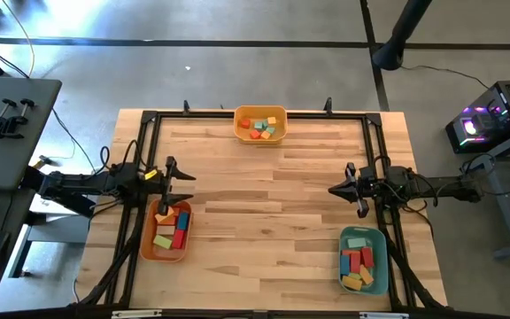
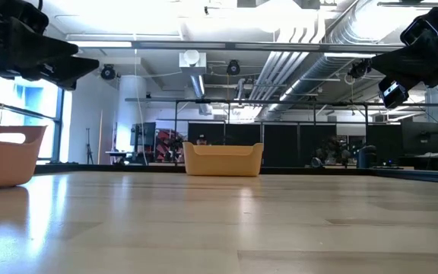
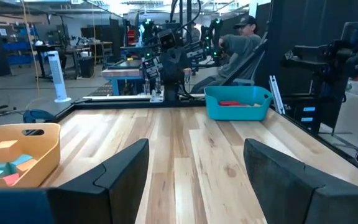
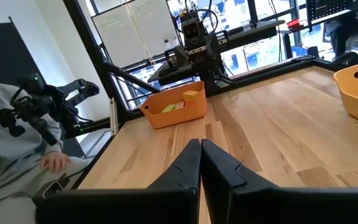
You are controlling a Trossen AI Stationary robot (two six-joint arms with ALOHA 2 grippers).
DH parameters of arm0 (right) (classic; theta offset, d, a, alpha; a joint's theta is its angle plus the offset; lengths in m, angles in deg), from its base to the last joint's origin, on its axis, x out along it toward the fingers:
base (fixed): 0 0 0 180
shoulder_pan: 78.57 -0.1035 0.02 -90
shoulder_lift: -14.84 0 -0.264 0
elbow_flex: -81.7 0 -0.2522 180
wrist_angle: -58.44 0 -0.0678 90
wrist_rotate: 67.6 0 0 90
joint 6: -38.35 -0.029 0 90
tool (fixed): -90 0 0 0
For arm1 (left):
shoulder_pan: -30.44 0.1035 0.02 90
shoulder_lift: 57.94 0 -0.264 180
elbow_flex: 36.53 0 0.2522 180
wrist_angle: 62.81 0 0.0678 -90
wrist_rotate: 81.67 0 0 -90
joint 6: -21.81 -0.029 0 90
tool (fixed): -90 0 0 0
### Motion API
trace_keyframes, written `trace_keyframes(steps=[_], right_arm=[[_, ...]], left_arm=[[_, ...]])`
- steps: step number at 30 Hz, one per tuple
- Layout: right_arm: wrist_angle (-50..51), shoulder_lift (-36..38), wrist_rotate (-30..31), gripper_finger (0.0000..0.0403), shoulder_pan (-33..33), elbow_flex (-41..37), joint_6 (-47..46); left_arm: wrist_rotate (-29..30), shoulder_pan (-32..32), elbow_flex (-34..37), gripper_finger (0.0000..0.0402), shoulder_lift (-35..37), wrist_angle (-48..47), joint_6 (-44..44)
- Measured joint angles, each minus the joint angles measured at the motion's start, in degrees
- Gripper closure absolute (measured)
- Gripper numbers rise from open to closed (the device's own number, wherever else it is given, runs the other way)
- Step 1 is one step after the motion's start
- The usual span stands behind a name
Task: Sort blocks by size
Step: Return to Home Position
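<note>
All the blocks lie in three bins. Small blocks lie in the yellow bin [image 1: 261, 125] at the table's far edge. Mid-size blocks lie in the orange bin [image 1: 166, 230] at the near left. Longer bars lie in the teal bin [image 1: 362, 260] at the near right. My left gripper [image 1: 181, 176] hangs open and empty above the table's left side, just beyond the orange bin. My right gripper [image 1: 351, 190] hangs shut and empty above the right side, beyond the teal bin.
A black frame [image 1: 255, 115] runs around the wooden tabletop. The middle of the table between the bins is bare wood [image 1: 264, 204]. A person sits beyond the table's near side [image 4: 5, 149]; another person shows beyond the right side [image 3: 244, 37].
</note>
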Motion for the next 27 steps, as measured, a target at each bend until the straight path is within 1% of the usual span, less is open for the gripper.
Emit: trace_keyframes(steps=[13, 14, 17, 19, 22, 27], right_arm=[[0.0, 0.0, 0.0, 0.0398, 0.0, 0.0, 0.5], [0.0, 0.0, 0.5, 0.0399, 0.0, 0.0, 3.4], [-2.5, 0.0, 5.4, 0.0398, 0.0, -0.6, 14.6], [-3.0, 0.0, 7.5, 0.0399, 0.0, -0.7, 21.1], [-3.0, 0.0, 8.4, 0.0398, 0.4, -0.7, 24.0], [-2.9, 0.0, 7.1, 0.0399, 2.0, -0.7, 24.1]], left_arm=[[0.0, 0.0, 0.0, 0.0151, 0.0, 0.0, 0.0], [0.0, 0.0, 0.0, 0.0151, 0.0, 0.0, 0.0], [0.0, 0.0, 0.0, 0.0151, 0.0, 0.0, 0.0], [0.0, 0.0, 0.0, 0.0151, 0.0, 0.0, 0.0], [0.0, 0.0, 0.0, 0.0151, 0.0, 0.0, 0.0], [0.0, 0.0, 0.0, 0.0151, 0.0, 0.0, 0.0]])
